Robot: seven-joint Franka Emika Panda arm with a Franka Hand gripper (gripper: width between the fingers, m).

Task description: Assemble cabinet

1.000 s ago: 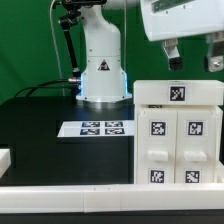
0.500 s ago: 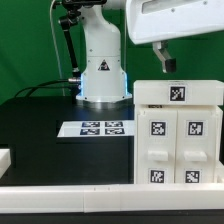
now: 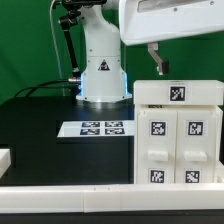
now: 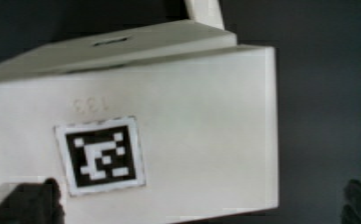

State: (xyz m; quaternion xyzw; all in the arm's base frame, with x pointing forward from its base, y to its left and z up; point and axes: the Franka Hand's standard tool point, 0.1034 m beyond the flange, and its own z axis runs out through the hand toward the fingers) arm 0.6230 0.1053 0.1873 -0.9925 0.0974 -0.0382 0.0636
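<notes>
Black tabletop (image 3: 40, 120) fills the lower left of the exterior frame, with the flat white marker board (image 3: 95, 128) lying near its centre before the white robot base (image 3: 100, 65). At lower right stands the large white boxy plastic cabinet (image 3: 178, 135) with black-and-white tags — its right side cut off by the frame edge. Above it hangs the two-finger gripper (image 3: 156, 62), mostly hidden by its own white housing; only one dark finger shows clearly, but the gripper is open.

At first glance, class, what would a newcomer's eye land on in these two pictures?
First the cabinet, a big white tagged box at the exterior view's right, filling the wrist view too. Next the gripper, hanging just above the cabinet's top. Then the marker board, flat on the black table before the robot's base.
</notes>
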